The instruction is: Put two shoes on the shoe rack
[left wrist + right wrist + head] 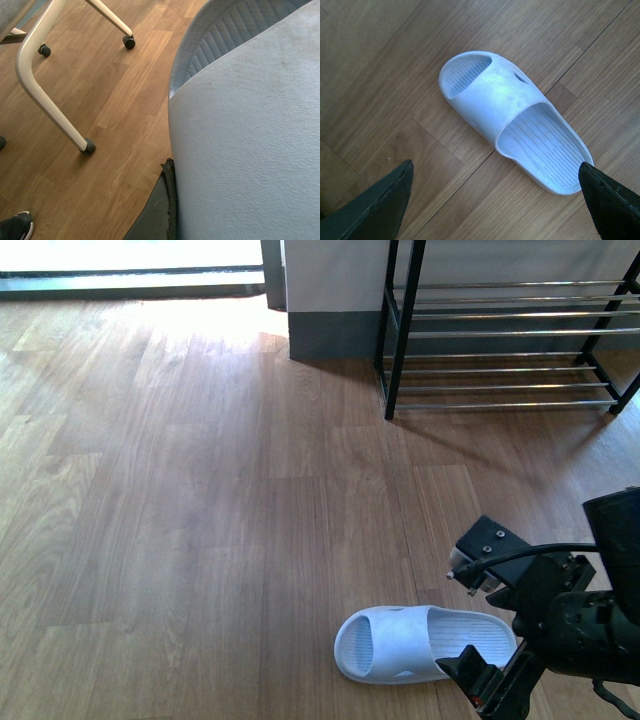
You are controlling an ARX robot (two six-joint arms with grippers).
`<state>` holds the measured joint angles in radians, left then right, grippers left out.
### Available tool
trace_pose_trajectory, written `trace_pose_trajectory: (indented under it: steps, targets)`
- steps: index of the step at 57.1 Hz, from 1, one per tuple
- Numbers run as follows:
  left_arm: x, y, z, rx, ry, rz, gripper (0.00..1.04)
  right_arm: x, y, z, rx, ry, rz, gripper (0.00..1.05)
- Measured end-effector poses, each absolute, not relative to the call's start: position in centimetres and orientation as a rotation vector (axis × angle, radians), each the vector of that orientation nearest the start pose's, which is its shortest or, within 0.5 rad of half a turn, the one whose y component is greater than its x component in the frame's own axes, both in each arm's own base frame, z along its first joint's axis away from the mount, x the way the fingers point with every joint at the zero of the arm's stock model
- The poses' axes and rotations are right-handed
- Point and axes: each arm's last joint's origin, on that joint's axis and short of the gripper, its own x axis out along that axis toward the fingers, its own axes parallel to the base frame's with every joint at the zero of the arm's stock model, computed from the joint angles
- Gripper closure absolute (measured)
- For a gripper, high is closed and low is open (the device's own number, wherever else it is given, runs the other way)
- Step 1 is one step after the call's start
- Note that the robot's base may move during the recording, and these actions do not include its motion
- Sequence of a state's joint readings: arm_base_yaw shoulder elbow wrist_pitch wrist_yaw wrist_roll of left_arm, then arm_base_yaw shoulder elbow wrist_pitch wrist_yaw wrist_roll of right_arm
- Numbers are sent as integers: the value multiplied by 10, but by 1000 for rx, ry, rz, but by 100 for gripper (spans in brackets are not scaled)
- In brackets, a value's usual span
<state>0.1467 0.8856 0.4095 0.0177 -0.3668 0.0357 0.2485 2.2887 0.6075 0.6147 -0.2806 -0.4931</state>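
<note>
A pale blue-white slide sandal (420, 643) lies flat on the wood floor at the front right, toe to the left. My right gripper (496, 164) hangs open just over its heel end, one black finger (600, 195) beside the heel and the other finger over bare floor. In the front view this gripper (490, 680) shows at the lower right. A second slide sandal (250, 150) fills the left wrist view, and my left gripper (176, 172) is shut on its edge, with only one dark finger (165, 205) showing. The shoe rack (500, 335) stands at the far right against the wall. The left arm is out of the front view.
White chair legs on black castors (50, 90) stand on the floor in the left wrist view, with the tip of a black shoe (15, 227) beside them. A white wall with a grey base (330, 330) sits left of the rack. A bright window track (130, 280) runs along the far left.
</note>
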Motion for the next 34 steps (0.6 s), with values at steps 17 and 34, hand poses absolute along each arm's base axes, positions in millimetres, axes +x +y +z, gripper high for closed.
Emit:
trace_pose_trajectory:
  steps: [17, 34]
  targets:
    - [180, 37, 207, 85, 470, 496, 103, 288, 80, -86, -505, 1030, 762, 9]
    - [180, 37, 207, 85, 470, 496, 103, 296, 80, -134, -493, 1123, 807, 9]
